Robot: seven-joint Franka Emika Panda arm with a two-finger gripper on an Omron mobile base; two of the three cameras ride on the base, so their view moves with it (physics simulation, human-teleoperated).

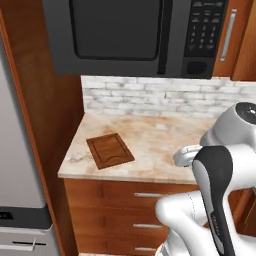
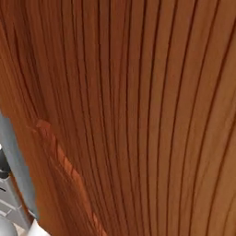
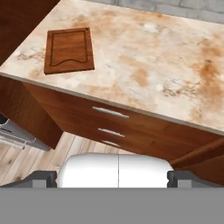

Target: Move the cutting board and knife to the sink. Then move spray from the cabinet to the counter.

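The dark brown cutting board point(image 1: 110, 150) lies flat near the left end of the beige counter point(image 1: 165, 137), close to its front edge. From the hand, the cutting board point(image 3: 69, 50) sits at the upper left on the counter point(image 3: 157, 65), far ahead of my gripper point(image 3: 113, 178). My gripper hangs in front of the counter edge, over the floor, open with nothing between its widely spread fingertips point(image 3: 43, 178). A reddish-brown upper cabinet point(image 1: 235, 35) with its door shut is at the top right. The knife, the sink and the spray are out of view.
A dark microwave point(image 1: 135, 35) hangs over the counter before a white brick backsplash point(image 1: 165, 95). Drawers point(image 3: 109, 114) with metal handles sit below the counter. A tall wooden panel point(image 1: 50, 125) and a grey appliance point(image 1: 15, 150) stand left. Wood grain point(image 2: 138, 115) lies close before the right base camera.
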